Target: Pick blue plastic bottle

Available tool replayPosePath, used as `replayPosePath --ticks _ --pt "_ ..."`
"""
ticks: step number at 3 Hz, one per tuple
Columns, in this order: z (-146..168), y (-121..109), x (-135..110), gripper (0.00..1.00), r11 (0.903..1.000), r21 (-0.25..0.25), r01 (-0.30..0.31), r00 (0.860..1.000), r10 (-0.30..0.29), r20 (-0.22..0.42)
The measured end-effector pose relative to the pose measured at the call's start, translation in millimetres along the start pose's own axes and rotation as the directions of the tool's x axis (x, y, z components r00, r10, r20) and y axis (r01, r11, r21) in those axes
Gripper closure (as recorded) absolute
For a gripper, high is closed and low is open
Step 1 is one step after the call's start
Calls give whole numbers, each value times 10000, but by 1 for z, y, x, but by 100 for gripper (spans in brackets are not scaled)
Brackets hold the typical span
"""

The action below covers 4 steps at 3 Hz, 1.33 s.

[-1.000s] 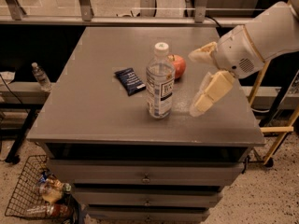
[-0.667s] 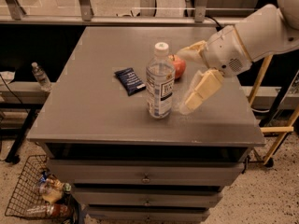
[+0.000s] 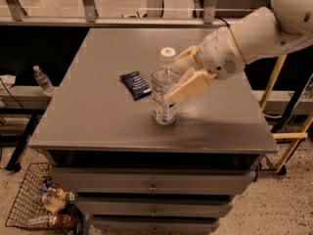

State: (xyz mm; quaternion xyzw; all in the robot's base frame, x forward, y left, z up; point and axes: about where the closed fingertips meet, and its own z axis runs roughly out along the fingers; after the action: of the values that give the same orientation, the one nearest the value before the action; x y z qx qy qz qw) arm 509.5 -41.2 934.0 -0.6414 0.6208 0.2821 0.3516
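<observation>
The blue plastic bottle (image 3: 163, 89) stands upright on the grey table (image 3: 98, 126), near its front middle. It is clear, with a white cap and a white-and-blue label. My gripper (image 3: 174, 82) reaches in from the right at the height of the bottle's upper half. It is open, one cream finger (image 3: 190, 86) in front of the bottle's right side and the other behind it. The fingers are closing on the bottle. The white arm (image 3: 254, 33) runs off to the upper right.
A flat dark blue snack packet (image 3: 136, 84) lies just left of the bottle. A small clear bottle (image 3: 43, 80) stands on a low ledge left of the table. A wire basket (image 3: 38, 204) with packets sits on the floor front left. Yellow stand legs (image 3: 288, 136) are on the right.
My gripper has moved left, from beside the bottle to straddling its right side. It now hides the red apple behind the bottle. The bottle has not moved.
</observation>
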Motion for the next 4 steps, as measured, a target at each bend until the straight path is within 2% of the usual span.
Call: replayPosePath --ticks 2,3,4 --pt "18 0 -24 85 9978 -477 467 9977 -443 505" --pt "7 1 -39 100 9966 -311 766 9947 -743 710" --pt "-22 1 -57 100 9925 242 1202 9883 -1219 914"
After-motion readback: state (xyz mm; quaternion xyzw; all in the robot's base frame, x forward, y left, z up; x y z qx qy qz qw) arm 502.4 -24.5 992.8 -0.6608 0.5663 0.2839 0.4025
